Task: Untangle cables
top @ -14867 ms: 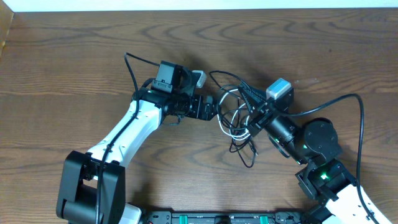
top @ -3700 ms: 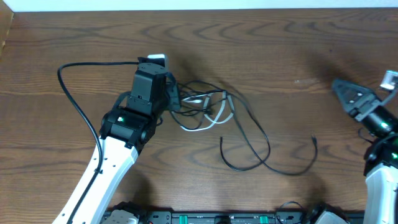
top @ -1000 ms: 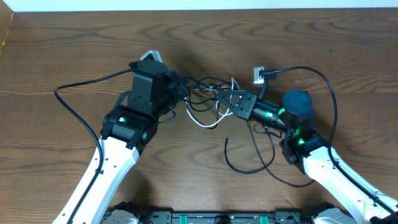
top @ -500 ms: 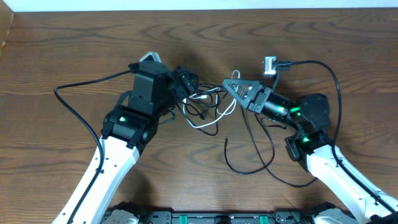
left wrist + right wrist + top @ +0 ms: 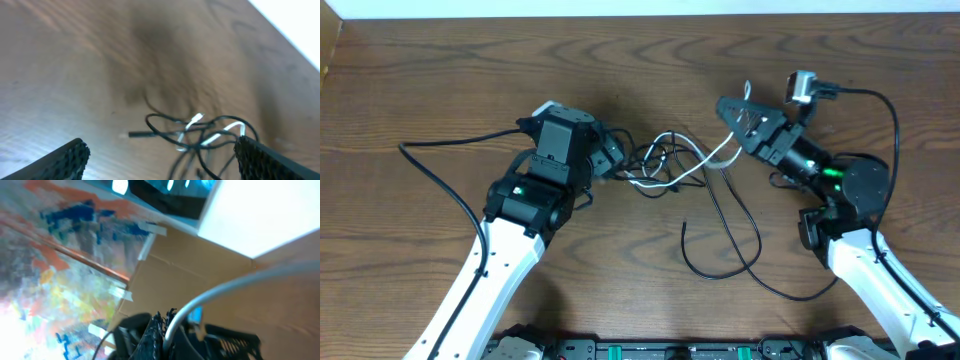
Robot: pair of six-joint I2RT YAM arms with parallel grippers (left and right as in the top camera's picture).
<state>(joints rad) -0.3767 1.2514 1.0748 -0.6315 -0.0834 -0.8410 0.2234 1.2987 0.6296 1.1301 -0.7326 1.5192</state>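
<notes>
Nearest the arm bases: one loose black cable [image 5: 740, 250] lies flat on the table [image 5: 440, 90], trailing out of the tangle [image 5: 663, 166] towards the bases.

Left gripper [image 5: 616, 157] is just left of the tangle, jaws wide with nothing in them. In the left wrist view the tangle is dead ahead between the fingers [image 5: 65, 157], not touching.

The tangle is the black cables looped round the white cable [image 5: 708, 162]. The white cable exits the tangle's right side and runs up-right into the right gripper [image 5: 732, 108], which is clamped on it beyond and right of the tangle.

My call: the left arm is nearer. Take a black strand at the tangle's left edge and pull opposite to the white line.
</notes>
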